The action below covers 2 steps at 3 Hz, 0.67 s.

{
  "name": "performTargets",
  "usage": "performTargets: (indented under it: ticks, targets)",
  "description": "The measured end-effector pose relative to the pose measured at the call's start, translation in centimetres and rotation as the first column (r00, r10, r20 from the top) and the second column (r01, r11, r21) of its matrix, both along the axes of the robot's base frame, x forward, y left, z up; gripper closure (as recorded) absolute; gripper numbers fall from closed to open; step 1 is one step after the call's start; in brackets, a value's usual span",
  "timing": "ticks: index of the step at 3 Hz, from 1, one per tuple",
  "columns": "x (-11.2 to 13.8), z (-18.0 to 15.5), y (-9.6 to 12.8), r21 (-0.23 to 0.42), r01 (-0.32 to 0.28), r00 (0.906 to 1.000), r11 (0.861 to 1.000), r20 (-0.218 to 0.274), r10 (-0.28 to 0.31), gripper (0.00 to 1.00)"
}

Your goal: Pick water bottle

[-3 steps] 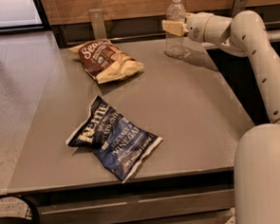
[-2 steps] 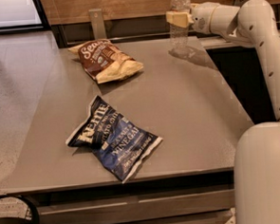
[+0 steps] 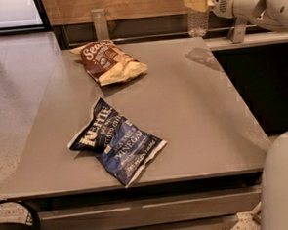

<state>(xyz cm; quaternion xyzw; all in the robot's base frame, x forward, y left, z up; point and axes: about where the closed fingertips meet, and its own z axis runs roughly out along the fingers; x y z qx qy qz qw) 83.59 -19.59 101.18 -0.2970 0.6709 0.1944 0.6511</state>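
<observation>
The gripper [image 3: 197,1] is clamping its tan fingers shut around the upper body of the water bottle [image 3: 197,25], which is hanging in the air above the far right corner of the table [image 3: 197,109]. It's a high pinch on slick ribbed plastic, so any jerk of the arm could be swinging it loose or letting it slide out. The bottle is riding upright, long axis vertical, cap end pointing up.
</observation>
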Motion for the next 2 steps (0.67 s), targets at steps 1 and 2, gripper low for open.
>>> performTargets:
  ticks: [1,2]
  targets:
    - [-2.4,2.9,-0.7,-0.045,0.044,0.9988,0.998,0.023,-0.043,1.0]
    - [-4.6,5.0,-0.9,-0.057,0.077,0.9961,0.995,0.049,-0.074,1.0]
